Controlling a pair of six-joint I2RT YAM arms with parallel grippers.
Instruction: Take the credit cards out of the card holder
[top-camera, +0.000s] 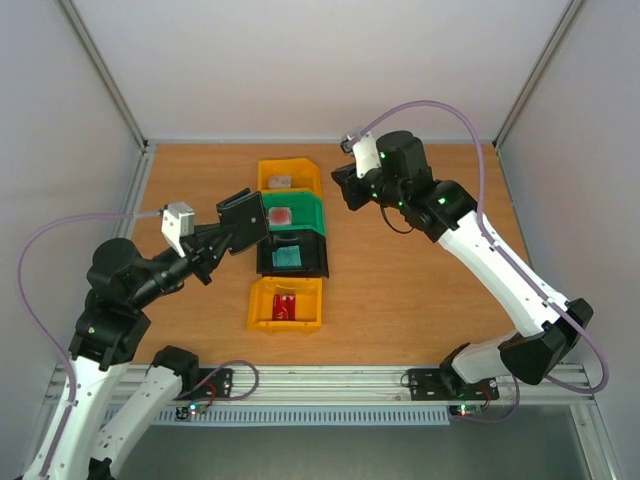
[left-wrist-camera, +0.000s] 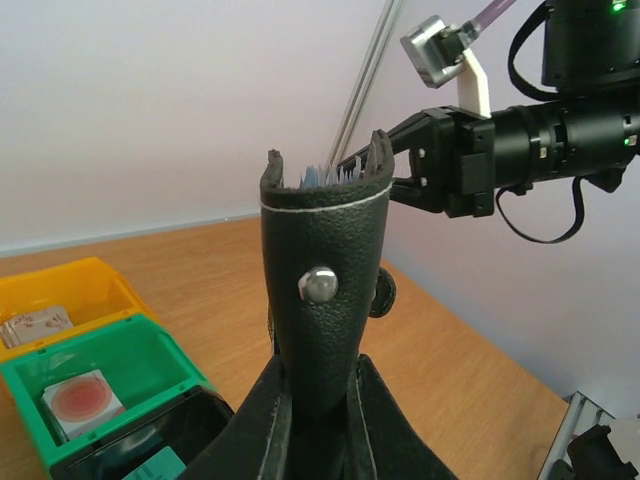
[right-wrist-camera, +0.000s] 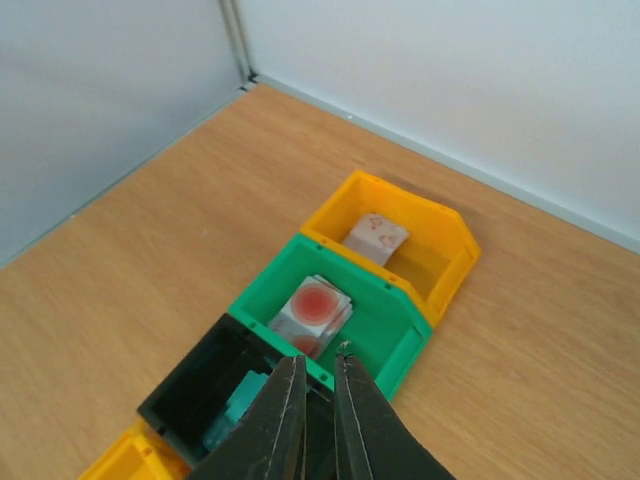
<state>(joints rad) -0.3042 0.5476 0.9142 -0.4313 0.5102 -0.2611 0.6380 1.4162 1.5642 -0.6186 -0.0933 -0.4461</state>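
My left gripper (top-camera: 215, 243) is shut on the black card holder (top-camera: 243, 218) and holds it in the air over the green bin. In the left wrist view the card holder (left-wrist-camera: 320, 240) stands upright between my fingers (left-wrist-camera: 262, 420), with pale blue pocket and card edges (left-wrist-camera: 325, 175) showing at its top. My right gripper (top-camera: 350, 190) hovers to the right of the holder, apart from it, its jaws a narrow gap apart and empty (right-wrist-camera: 317, 360). Loose credit cards lie in the bins: pale (top-camera: 281, 182), white with a red spot (right-wrist-camera: 315, 305), teal (top-camera: 288, 256), red (top-camera: 287, 305).
A row of bins sits mid-table: far yellow bin (top-camera: 303, 172), green bin (top-camera: 312, 215), black bin (top-camera: 316, 262), near yellow bin (top-camera: 258, 305). Walls and metal posts close the table's left, right and far sides.
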